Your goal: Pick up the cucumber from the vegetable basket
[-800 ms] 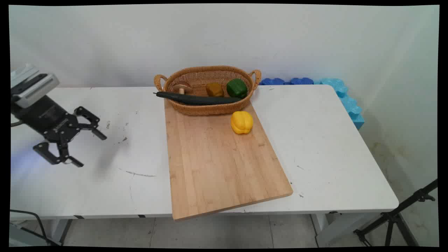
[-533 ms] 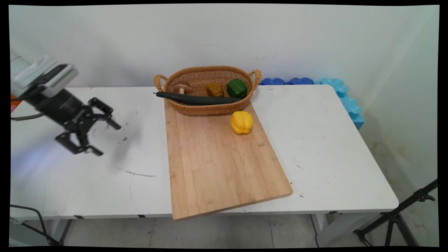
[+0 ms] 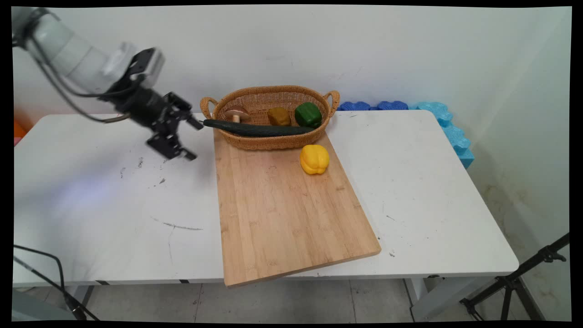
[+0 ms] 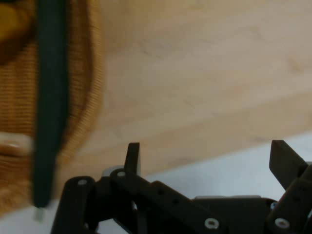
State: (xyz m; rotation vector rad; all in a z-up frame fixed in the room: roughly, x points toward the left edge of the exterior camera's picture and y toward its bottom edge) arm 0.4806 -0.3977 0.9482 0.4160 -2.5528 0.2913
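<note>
A plain white wall (image 3: pixel 364 50) fills the background, meeting a pale tiled floor (image 3: pixel 300 303) that shows under the counter's near edge. The white rectangular counter (image 3: pixel 432 191) is scuffed, with dark marks and a thin scratch on its left half. A row of blue foam blocks (image 3: pixel 448 127) runs behind its far right corner and down its right side. A black tripod leg (image 3: pixel 519 278) stands on the floor at lower right.

A large pale wooden cutting board (image 3: pixel 282 214) lies across the middle of the counter, its near corner jutting past the edge. At its far end sits an oval woven wicker basket with two handles (image 3: pixel 273 141). A long dark green cucumber (image 3: pixel 259 129) lies across the basket's near rim, its stem end sticking out to the left. Inside the basket are a green bell pepper (image 3: pixel 308 114), a brownish-yellow lump (image 3: pixel 278 116) and a brown-capped mushroom (image 3: pixel 236 112). A yellow bell pepper (image 3: pixel 314 159) stands on the board just beside the basket.

The black two-finger pincer (image 3: pixel 191 139) hangs above the counter just left of the board, close to the cucumber's stem end, its fingers (image 4: pixel 132 157) spread wide and holding nothing.
</note>
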